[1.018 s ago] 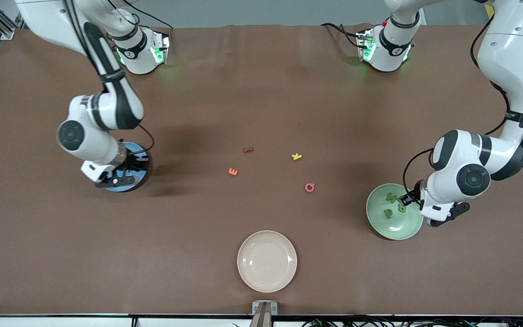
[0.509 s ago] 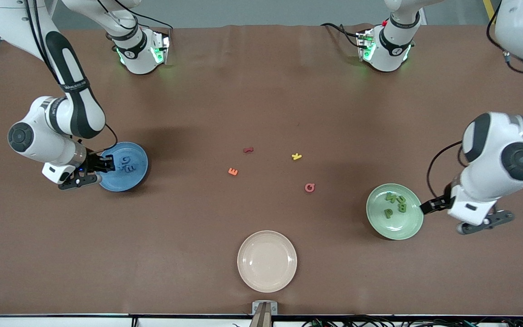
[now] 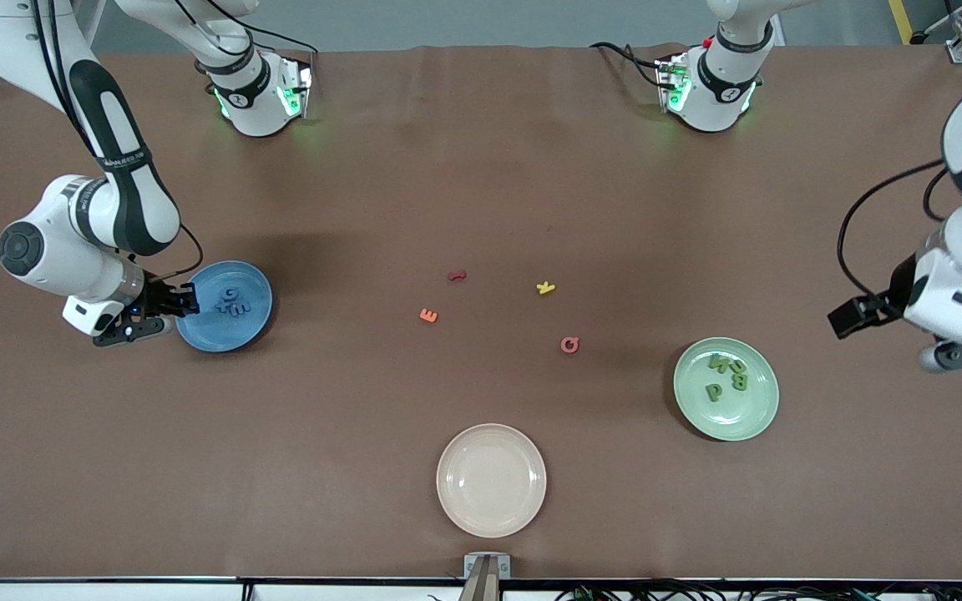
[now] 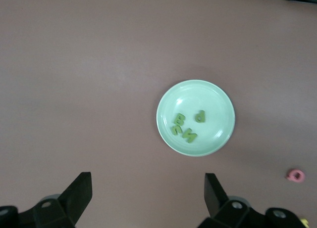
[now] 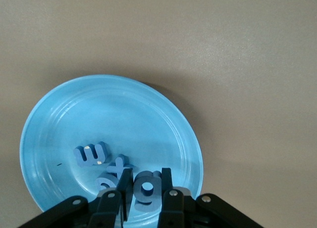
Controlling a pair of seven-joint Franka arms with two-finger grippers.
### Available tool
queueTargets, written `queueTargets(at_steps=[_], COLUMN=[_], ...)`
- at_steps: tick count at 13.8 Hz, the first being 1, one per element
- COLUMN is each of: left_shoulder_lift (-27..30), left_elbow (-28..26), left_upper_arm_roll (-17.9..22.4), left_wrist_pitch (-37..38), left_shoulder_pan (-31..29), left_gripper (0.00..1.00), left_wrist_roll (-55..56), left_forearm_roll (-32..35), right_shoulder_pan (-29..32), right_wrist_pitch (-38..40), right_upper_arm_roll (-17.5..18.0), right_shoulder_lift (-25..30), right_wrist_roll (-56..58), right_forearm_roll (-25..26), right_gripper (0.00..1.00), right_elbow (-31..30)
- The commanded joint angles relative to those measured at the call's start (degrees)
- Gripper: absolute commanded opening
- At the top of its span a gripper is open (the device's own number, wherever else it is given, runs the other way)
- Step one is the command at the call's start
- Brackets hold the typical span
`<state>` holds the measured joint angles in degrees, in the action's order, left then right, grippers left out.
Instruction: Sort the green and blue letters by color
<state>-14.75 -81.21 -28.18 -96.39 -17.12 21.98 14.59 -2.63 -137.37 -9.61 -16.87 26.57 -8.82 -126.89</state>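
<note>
Green letters (image 3: 726, 375), four, lie in the green plate (image 3: 761, 417); three blue letters (image 3: 235, 302) lie in the blue plate (image 3: 243, 334). Left end effector (image 3: 853, 317) hangs spread over bare surface (image 3: 481, 167); right end effector (image 3: 184, 300), pinched on a fourth blue letter, is over the blue plate's rim.

Four dark green letters (image 3: 726, 374) lie in a pale green bowl (image 3: 761, 413) below the black left claw (image 3: 853, 316); light blue letters (image 3: 234, 302) sit on a blue plate (image 3: 255, 321) at the black right claw (image 3: 186, 300), one blue g (image 5: 147, 191) between its fingers; a cream plate (image 3: 491, 480), brown table (image 3: 481, 167); red, orange, yellow and pink letters mid-table.
</note>
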Motion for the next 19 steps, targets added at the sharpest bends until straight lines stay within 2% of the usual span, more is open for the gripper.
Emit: queueTargets(at_steps=[1,3,6,8,10,12,13,16,19], left_shoulder_lift=[5.34,8.32,10.96,13.25,15.88,17.29,17.65,17.65,17.39], left_elbow=[-0.80,-1.06,-2.19,-4.22,-7.46,-9.14,-9.32,-8.97,-9.06], left_upper_arm_roll=[4.16,12.85,18.93,21.76,23.16,26.42,26.34,26.08,25.99], left_wrist_pitch=[4.26,7.95,12.01,11.93,10.36,8.85,8.85,8.24,7.53], left_shoulder_pan=[3.21,8.92,12.97,14.48,15.53,17.64,17.65,17.65,17.74], left_gripper=[1.00,1.00,1.00,1.00,1.00,1.00,1.00,1.00,1.00], left_wrist_roll=[-3.95,-10.34,-12.84,-13.19,-13.28,-13.19,-12.58,-12.67,-12.75], left_forearm_roll=[-4.99,-8.42,-11.60,-12.74,-12.92,-13.01,-12.92,-13.01,-13.18], right_shoulder_pan=[0.61,0.43,-0.09,-0.09,-0.01,0.26,0.43,0.35,-0.18], right_wrist_pitch=[-0.36,-0.27,1.30,4.90,10.33,21.99,29.02,41.79,51.91], right_upper_arm_roll=[0.73,0.73,0.82,0.82,0.73,0.64,0.56,0.82,0.99], right_shoulder_lift=[0.61,0.61,1.74,4.55,8.24,9.22,9.22,9.22,9.31], right_wrist_roll=[0.94,0.94,0.32,0.32,-0.72,-3.44,-5.11,-11.00,-13.73], right_forearm_roll=[-0.06,-0.06,-0.06,-0.06,-0.06,0.11,0.99,6.52,7.41], right_gripper=[0.48,0.69,0.87,0.92,0.93,0.93,0.93,0.93,0.94], right_elbow=[-0.99,-0.99,-0.91,-0.20,2.24,9.51,14.60,26.92,36.51])
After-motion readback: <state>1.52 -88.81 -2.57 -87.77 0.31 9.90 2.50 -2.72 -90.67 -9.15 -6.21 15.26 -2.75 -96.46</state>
